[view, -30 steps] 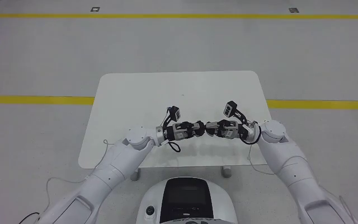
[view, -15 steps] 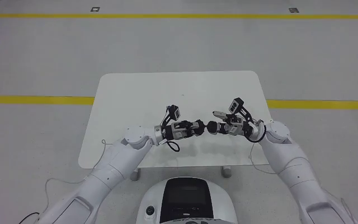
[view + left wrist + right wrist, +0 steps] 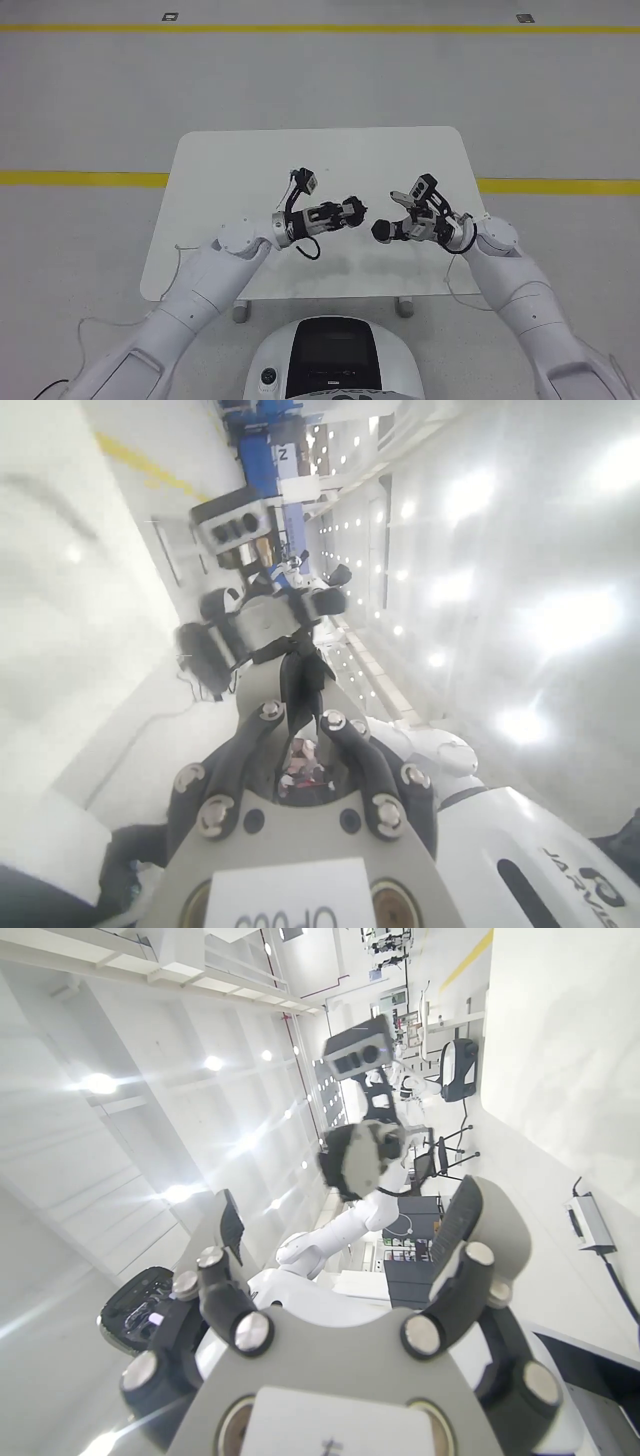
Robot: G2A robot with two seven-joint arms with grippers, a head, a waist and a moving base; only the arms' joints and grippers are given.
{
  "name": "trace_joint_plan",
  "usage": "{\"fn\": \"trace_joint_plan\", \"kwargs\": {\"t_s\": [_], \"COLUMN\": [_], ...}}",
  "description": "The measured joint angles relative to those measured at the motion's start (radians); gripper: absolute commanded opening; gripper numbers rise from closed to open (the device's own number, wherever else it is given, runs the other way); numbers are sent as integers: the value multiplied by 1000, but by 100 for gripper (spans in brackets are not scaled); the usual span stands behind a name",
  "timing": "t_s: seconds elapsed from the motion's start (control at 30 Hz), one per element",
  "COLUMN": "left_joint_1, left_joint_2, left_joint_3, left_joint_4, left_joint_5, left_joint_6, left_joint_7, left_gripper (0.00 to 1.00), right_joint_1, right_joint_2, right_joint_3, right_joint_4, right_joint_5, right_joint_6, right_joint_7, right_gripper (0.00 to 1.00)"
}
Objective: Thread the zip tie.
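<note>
Looking down in the top view, you find both claws held above the worktop (image 3: 250,170), over the half nearer the robot, facing each other with a small gap between them. The left claw (image 3: 352,211) sits roughly over the worktop's middle. The right claw (image 3: 381,232) is just beside it, slightly closer to the worktop's near edge.

Turning to the left wrist view, you see the left claw (image 3: 300,695) pinched together on a black zip tie (image 3: 299,667), so the tie is in the air above the worktop rather than lying on it. The strap sticks out past the claw's tip toward the right claw (image 3: 265,620), which faces it farther off with its pads spread. You cannot tell whether the strap's end touches that claw.

In the right wrist view, the right claw (image 3: 347,1190) stands wide apart, its ribbed pads (image 3: 452,1223) well separated. The left claw (image 3: 360,1163) hangs beyond it, above the worktop.
</note>
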Motion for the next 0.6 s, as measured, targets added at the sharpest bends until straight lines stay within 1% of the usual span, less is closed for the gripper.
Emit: {"fn": "trace_joint_plan", "kwargs": {"t_s": [0.07,0.1,0.2,0.3,0.4,0.6], "left_joint_1": [6,11,28,37,45,45], "left_joint_2": [-5,-9,-23,-35,-46,-45], "left_joint_3": [-24,-34,-54,-77,-95,-95], "left_joint_4": [-17,-26,-39,-47,-54,-53], "left_joint_5": [63,121,218,267,266,266], "left_joint_6": [24,27,26,26,26,26], "left_joint_7": [-9,-6,-2,-23,-53,-51], "left_gripper": [0,0,0,0,0,0], "right_joint_1": [0,0,0,0,0,0], "right_joint_2": [0,0,0,0,0,0], "right_joint_3": [0,0,0,0,0,0], "right_joint_4": [0,0,0,0,0,0], "right_joint_5": [0,0,0,0,0,0], "right_joint_6": [0,0,0,0,0,0], "right_joint_7": [0,0,0,0,0,0], "right_gripper": [100,100,100,100,100,100]}}
